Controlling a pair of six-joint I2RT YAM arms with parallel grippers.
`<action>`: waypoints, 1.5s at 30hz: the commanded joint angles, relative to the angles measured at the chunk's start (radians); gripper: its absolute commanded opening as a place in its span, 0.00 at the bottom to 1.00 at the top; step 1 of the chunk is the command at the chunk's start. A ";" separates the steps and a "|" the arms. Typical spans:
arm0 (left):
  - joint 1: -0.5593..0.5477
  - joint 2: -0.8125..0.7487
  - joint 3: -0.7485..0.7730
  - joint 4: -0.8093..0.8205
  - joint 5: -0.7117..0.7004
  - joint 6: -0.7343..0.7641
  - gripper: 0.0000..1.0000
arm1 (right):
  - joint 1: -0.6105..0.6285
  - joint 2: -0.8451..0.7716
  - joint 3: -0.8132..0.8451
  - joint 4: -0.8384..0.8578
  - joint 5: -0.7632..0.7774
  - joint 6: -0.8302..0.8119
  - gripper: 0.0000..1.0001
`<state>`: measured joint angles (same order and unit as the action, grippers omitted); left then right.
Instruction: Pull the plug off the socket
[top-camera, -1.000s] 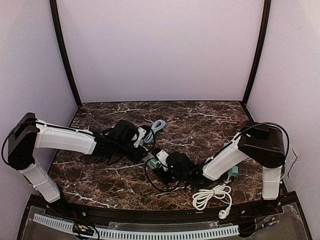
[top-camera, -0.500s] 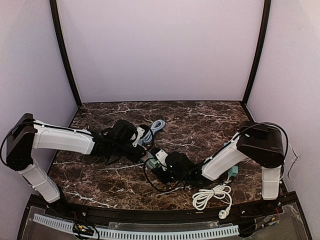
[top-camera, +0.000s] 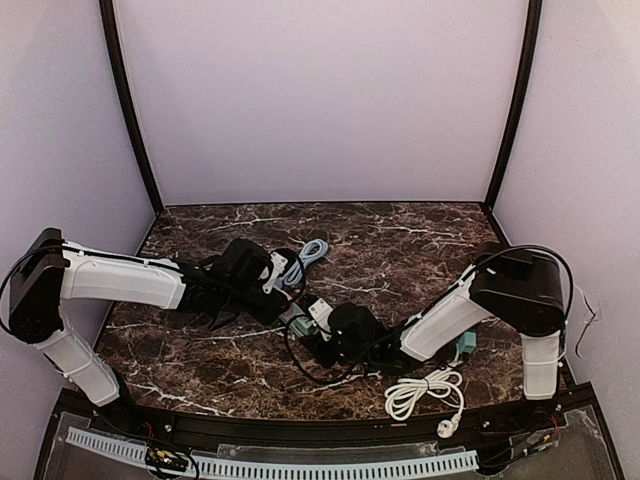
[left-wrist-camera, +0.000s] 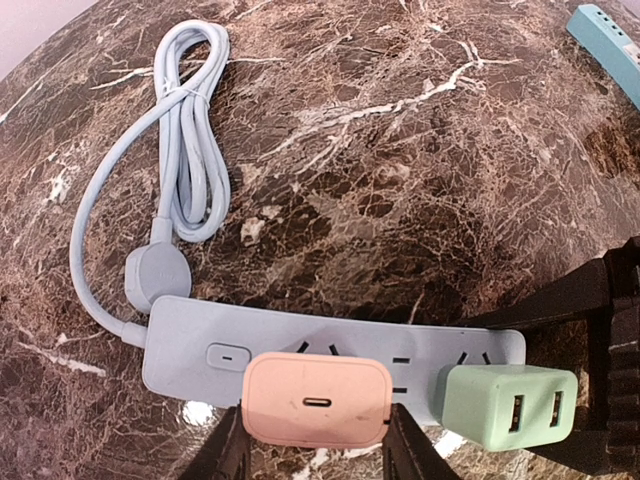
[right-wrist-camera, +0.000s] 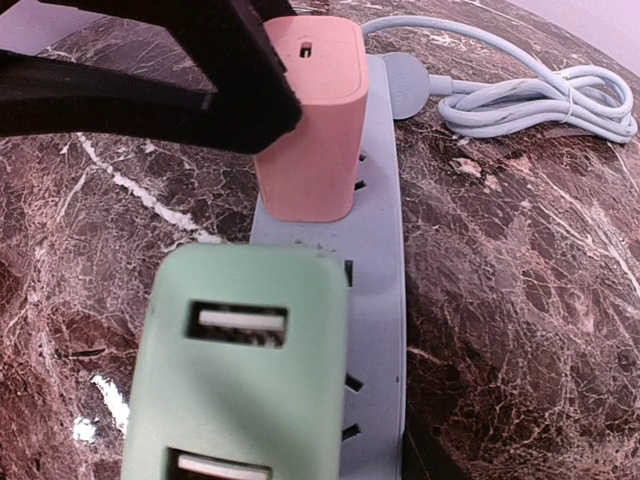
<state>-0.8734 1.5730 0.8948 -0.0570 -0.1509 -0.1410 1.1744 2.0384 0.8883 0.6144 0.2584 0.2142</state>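
A pale blue power strip (left-wrist-camera: 200, 330) lies on the marble table. A pink plug (left-wrist-camera: 316, 398) and a green USB charger (left-wrist-camera: 505, 405) stand in its sockets. My left gripper (left-wrist-camera: 316, 425) is shut on the pink plug, one black finger on each side; its fingers (right-wrist-camera: 200, 100) also show in the right wrist view beside the pink plug (right-wrist-camera: 310, 130). My right gripper (top-camera: 328, 330) straddles the strip's end by the green charger (right-wrist-camera: 240, 380), its black fingers (left-wrist-camera: 590, 295) against the strip's long edges. The pink plug's base sits on the strip (right-wrist-camera: 380, 260).
The strip's pale blue cable (left-wrist-camera: 190, 130) lies coiled beyond it, also in the top view (top-camera: 312, 252). A white coiled cable (top-camera: 425, 392) lies at the front right. A teal strip (top-camera: 465, 343) lies beside the right arm, its end in the left wrist view (left-wrist-camera: 610, 30).
Both grippers and the strip have shifted slightly to the left. The left gripper's hold on the pink plug looks unchanged.
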 joint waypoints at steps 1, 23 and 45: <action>-0.005 -0.037 -0.001 0.080 -0.008 0.016 0.13 | 0.008 0.045 -0.003 -0.079 -0.041 0.001 0.00; -0.002 0.030 -0.022 0.067 -0.060 -0.043 0.63 | 0.008 0.040 -0.011 -0.074 -0.038 0.003 0.00; 0.086 0.093 -0.060 0.166 0.090 -0.026 0.47 | 0.008 0.034 -0.012 -0.077 -0.041 0.002 0.00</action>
<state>-0.8127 1.6608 0.8524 0.0761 -0.0814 -0.1688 1.1740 2.0422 0.8902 0.6159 0.2584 0.2180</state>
